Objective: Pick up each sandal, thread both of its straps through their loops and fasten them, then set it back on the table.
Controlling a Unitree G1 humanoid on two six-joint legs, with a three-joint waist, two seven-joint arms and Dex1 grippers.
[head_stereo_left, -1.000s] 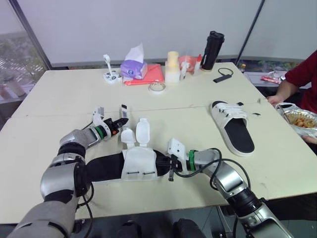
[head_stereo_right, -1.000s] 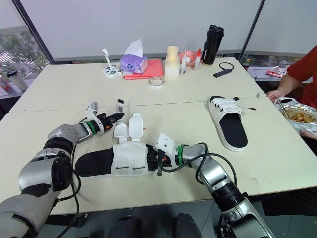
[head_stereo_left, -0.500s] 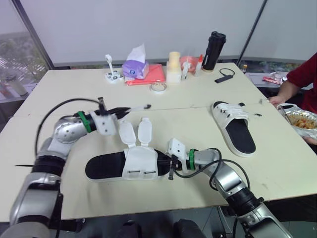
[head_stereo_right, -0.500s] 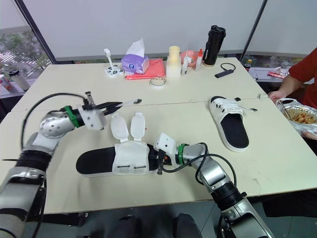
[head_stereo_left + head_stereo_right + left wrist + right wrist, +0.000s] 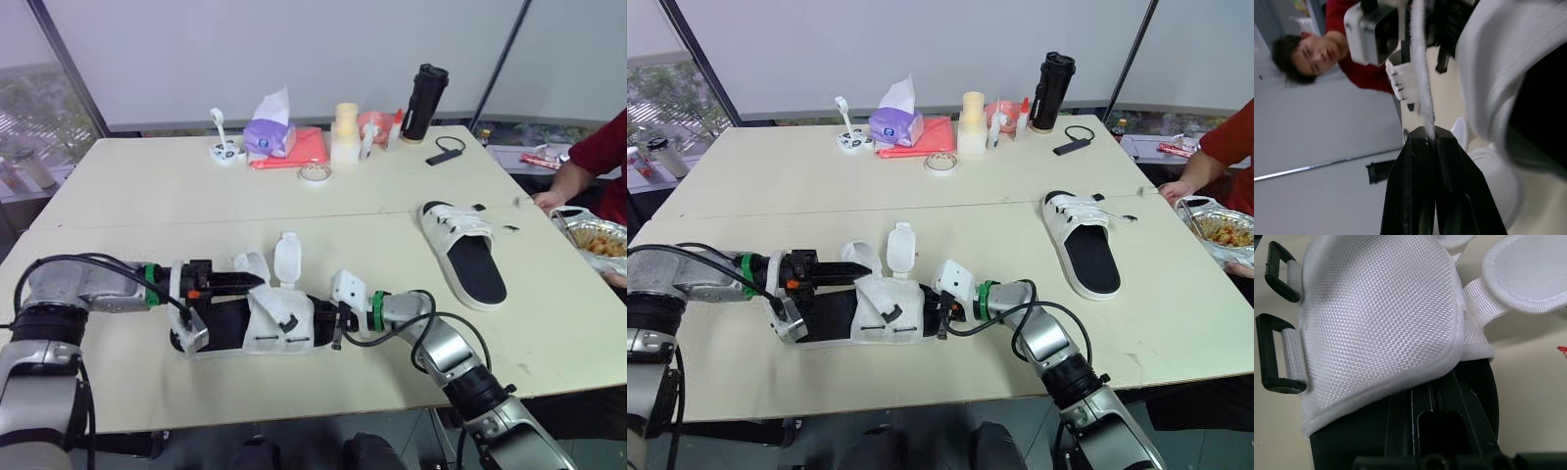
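1. The near sandal lies by the worktop's front edge, and the right pincer is shut, its fingers tucked under the white upper.
2. The left pincer is closed, pinching one white strap.
3. This looks like the threading step. The next move is likely to let go of that strap.

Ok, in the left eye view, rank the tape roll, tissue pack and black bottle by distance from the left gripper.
From the left gripper, shut on a strap:
1. Tape roll, ahead at mid-table.
2. Tissue pack, farther back.
3. Black bottle, far edge, to the right.
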